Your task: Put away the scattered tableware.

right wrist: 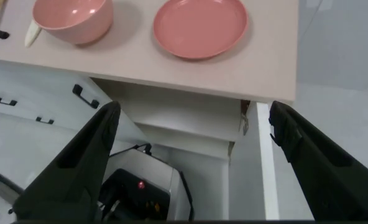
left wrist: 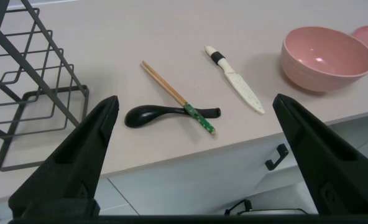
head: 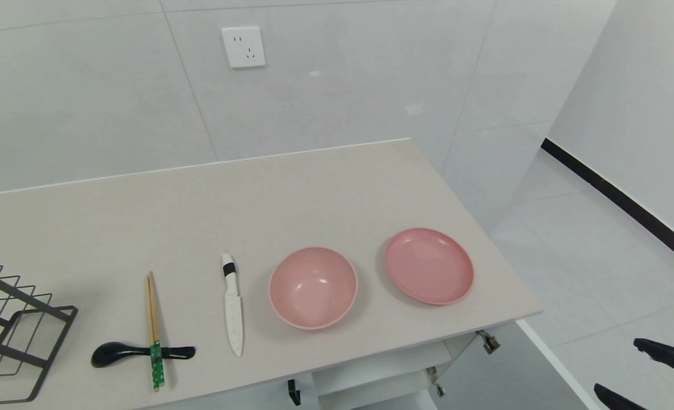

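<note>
Though holding nothing yet, w/ left hand (left wrist: 194, 99) & right hand (right wrist: 193, 107) both wide, looks like step 1. Next: close on spoon (left wrist: 150, 115), carry to rack (head: 24, 292).

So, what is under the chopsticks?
The black spoon: its handle passes beneath the chopsticks at their green-patterned end, bowl on one side, handle tip on the other. The short stretch of handle right under them is covered. Elsewhere only the countertop lies below them.
</note>
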Motion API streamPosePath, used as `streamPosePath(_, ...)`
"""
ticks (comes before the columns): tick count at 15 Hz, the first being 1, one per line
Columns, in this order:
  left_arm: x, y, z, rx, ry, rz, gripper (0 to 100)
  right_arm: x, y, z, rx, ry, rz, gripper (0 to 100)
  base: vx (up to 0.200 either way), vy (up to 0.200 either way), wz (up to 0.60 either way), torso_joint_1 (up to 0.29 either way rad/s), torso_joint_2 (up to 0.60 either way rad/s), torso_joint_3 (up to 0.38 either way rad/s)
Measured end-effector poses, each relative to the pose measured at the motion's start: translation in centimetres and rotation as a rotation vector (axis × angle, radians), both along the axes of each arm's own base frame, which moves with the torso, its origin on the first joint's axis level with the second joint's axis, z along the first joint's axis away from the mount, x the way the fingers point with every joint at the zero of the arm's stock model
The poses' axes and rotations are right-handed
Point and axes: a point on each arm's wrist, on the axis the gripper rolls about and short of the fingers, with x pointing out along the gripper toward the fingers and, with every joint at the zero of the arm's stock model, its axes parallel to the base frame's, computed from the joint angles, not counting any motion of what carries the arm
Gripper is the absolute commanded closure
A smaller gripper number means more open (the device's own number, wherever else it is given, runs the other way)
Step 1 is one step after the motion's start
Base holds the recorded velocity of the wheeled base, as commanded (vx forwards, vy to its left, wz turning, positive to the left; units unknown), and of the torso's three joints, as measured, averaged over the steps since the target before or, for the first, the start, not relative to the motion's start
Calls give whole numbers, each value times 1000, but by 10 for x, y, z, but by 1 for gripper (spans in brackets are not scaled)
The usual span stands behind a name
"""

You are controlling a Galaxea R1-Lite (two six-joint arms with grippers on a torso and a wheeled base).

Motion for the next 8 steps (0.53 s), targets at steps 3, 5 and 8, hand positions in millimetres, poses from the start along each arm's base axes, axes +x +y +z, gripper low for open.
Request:
streamPosePath(3, 0, 0, 0, 0, 0, 0, 0, 20, 0, 9, -8, -80, -2, 0, 0, 0, 0, 0, 0, 0)
streamPosePath(5, 0, 0, 0, -1, 0, 0, 0, 36, 0, 10, -9, -95, -2, 0, 0, 0, 0, 0, 0, 0)
streamPosePath(8, 0, 0, 0, -1, 0, 0, 0, 61, 0, 8, -12, -111, 0, 0, 0, 0, 0, 0, 0, 0)
